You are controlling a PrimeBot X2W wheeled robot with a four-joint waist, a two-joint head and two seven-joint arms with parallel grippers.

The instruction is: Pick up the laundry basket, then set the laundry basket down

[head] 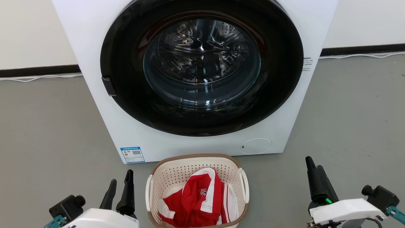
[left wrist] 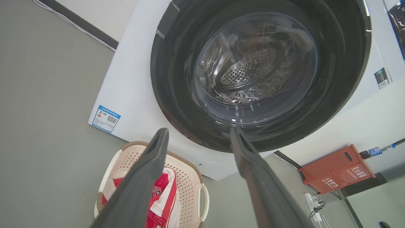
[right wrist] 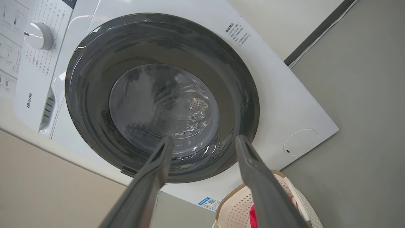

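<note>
cream-white perforated plastic with a brown woven-look rim: the laundry basket (head: 177, 172) sits on the grey floor (head: 47, 126) just before the washing machine (head: 158, 142), a red-and-white garment (head: 196, 196) inside. it lies between the two grippers, one side handle turned to each, long axis seemingly running along the washer's front. the left gripper (head: 121, 178), fingers spread and empty, stands nearer; the right gripper (head: 314, 164), likewise spread and empty, is farther off.

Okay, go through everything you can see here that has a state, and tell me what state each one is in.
washing machine door, shut.
laundry basket, upright on the floor, not held.
red and white garment, crumpled inside the laundry basket.
left hand, open, empty.
right hand, open, empty.
</note>
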